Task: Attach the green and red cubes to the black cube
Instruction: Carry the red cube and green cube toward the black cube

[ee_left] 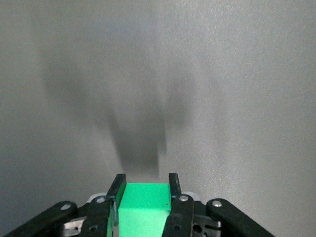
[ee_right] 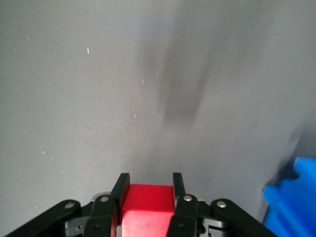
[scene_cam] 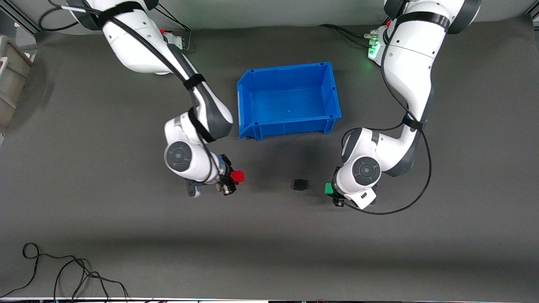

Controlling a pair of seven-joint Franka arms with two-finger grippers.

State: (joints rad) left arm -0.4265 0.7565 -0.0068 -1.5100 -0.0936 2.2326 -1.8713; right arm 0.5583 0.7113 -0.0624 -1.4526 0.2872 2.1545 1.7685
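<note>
Black cube (scene_cam: 300,184) is sitting on the dark table (scene_cam: 269,244), nearer the front camera than the blue bin (scene_cam: 289,99), untouched. Left gripper (scene_cam: 331,191) is pinching the green cube (scene_cam: 329,188) between its fingers (ee_left: 117,187), up over the table toward the left arm's end from the black cube. Right gripper (scene_cam: 232,180) is pinching the red cube (scene_cam: 238,176), fingers (ee_right: 120,186) flanking it, over the table toward the right arm's end. Black cube is lying between the two held cubes, apart from both.

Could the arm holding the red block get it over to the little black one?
Probably yes. The right claw, shut on the red cube, has only bare table between it and the black cube.
</note>
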